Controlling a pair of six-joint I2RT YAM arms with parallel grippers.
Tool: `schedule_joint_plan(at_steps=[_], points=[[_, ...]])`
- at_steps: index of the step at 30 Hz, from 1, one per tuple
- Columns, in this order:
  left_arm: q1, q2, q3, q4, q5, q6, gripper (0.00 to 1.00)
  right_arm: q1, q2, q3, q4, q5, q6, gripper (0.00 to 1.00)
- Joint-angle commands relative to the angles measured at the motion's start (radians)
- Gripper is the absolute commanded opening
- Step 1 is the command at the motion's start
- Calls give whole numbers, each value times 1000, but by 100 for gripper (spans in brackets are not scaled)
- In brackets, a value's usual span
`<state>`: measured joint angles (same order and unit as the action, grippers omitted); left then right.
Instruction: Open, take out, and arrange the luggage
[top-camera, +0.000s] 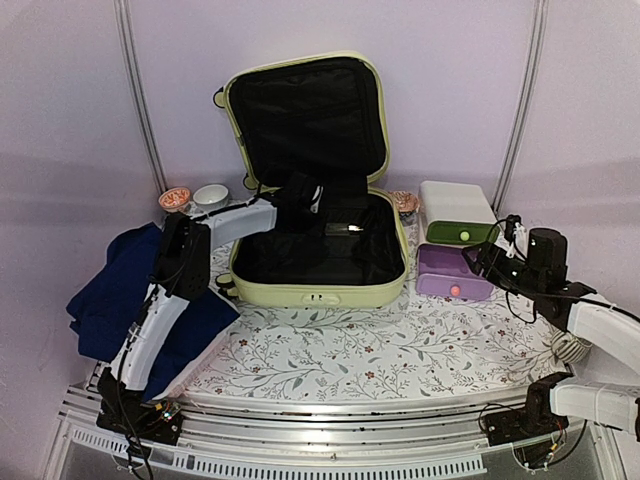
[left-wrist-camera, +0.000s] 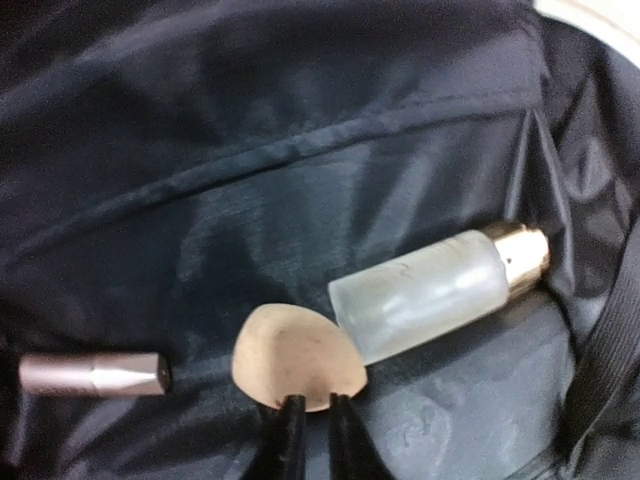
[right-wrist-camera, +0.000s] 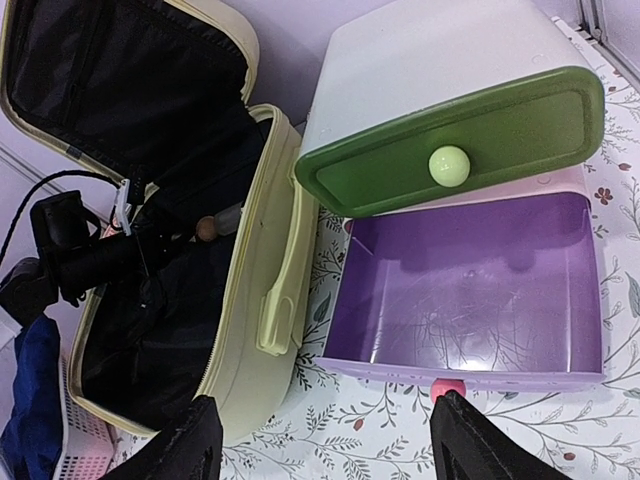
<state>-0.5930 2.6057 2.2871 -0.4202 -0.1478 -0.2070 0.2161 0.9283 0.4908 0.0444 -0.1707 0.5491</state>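
The pale yellow-green luggage (top-camera: 310, 292) lies open on the table, its lid standing upright at the back and its black lining showing. It also shows in the right wrist view (right-wrist-camera: 250, 300). My left gripper (top-camera: 335, 222) reaches down into it. In the left wrist view a beige makeup sponge (left-wrist-camera: 295, 358), a frosted bottle (left-wrist-camera: 425, 292) with a gold cap and a metallic tube (left-wrist-camera: 95, 373) lie on the lining. The left gripper (left-wrist-camera: 312, 402) is pinched nearly shut on the sponge's near edge. My right gripper (right-wrist-camera: 330, 440) is open and empty over the table beside the luggage.
A white box (top-camera: 455, 205) with a shut green drawer (right-wrist-camera: 450, 140) and a pulled-out empty purple drawer (right-wrist-camera: 470, 290) stands right of the luggage. A blue cloth (top-camera: 115, 290) lies over a white basket at the left. Two small bowls (top-camera: 192, 197) stand behind it.
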Motion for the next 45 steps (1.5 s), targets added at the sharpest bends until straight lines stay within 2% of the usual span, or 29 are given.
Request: schedule_joint_plan(at_steps=[1,8,9,10,11,12,14,19,21,26,27,30,31,35,41,45], points=[[10,17,8,14,-41,29,0,6,10,-17,33,-13,11,74],[5,-139,-172,119,-45,67,1,6,13,-11,30,-18,10,74],[5,-149,-199,145,-43,69,13,7,15,-10,30,-19,10,74],[7,-147,-209,157,-41,66,34,6,16,-9,31,-22,9,74],[9,-136,-202,157,-31,65,52,6,17,-8,31,-24,9,74],[11,-113,-177,142,-19,59,61,6,17,-7,30,-27,9,74],[14,-53,-85,90,-1,41,70,6,17,-5,28,-27,8,74],[30,45,10,42,55,-7,79,6,11,-3,17,-16,3,74],[40,55,9,53,78,-25,77,6,12,-4,15,-13,2,74],[61,63,5,66,127,-45,55,6,30,3,23,-13,-1,74],[64,62,5,66,136,-43,47,6,35,3,27,-16,0,74],[68,39,-2,61,142,-34,11,6,51,11,39,-25,1,74],[68,24,-10,62,144,-26,2,7,56,11,42,-28,1,74],[62,-82,-80,60,137,-4,0,6,65,14,46,-36,3,74],[25,-340,-349,187,137,39,0,8,73,40,50,-88,-26,74],[8,-449,-432,186,218,20,0,15,93,84,58,-175,-68,74]])
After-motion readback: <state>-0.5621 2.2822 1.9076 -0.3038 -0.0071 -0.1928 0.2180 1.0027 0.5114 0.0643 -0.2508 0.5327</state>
